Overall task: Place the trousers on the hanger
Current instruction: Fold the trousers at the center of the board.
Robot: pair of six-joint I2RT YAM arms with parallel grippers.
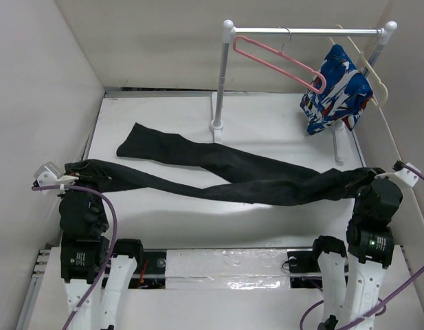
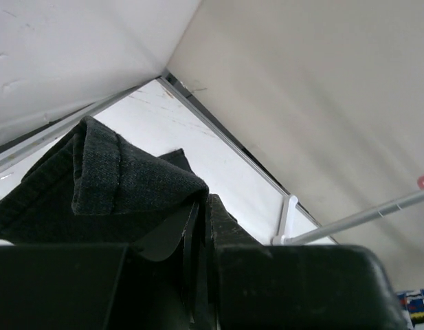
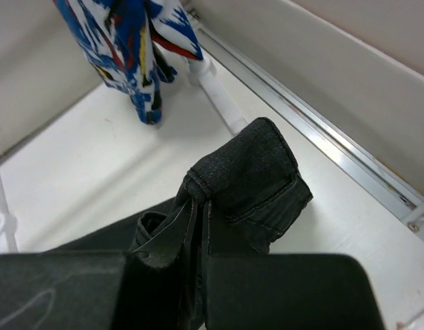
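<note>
Currently the trousers [image 1: 239, 180] are strung across the tabletop [image 1: 163, 227] between both hands. The left hand [image 1: 75, 170] is clamped on one end by the left wall, and the right hand [image 1: 368, 177] is clamped on the other end by the right wall. Both wrist views show the fingers closed on a folded wad of black cloth. The second leg lies loose, trailing toward the back left. The middle sags a little but stays above the surface.

Fabric looks soft and limp with some weight and no stiffness, so I expect it to droop and slide off a thin bar unless balanced. Best hold: use the two end grips and drape the midpoint over the lower bar.

The hanger [image 1: 280, 60], pink, hangs on the rail [image 1: 308, 31] at the back, well apart from the cloth. It is beside a patterned garment [image 1: 335, 93] on a cream hanger [image 1: 370, 69]. Risk: the pink one likely swings when touched.
</note>
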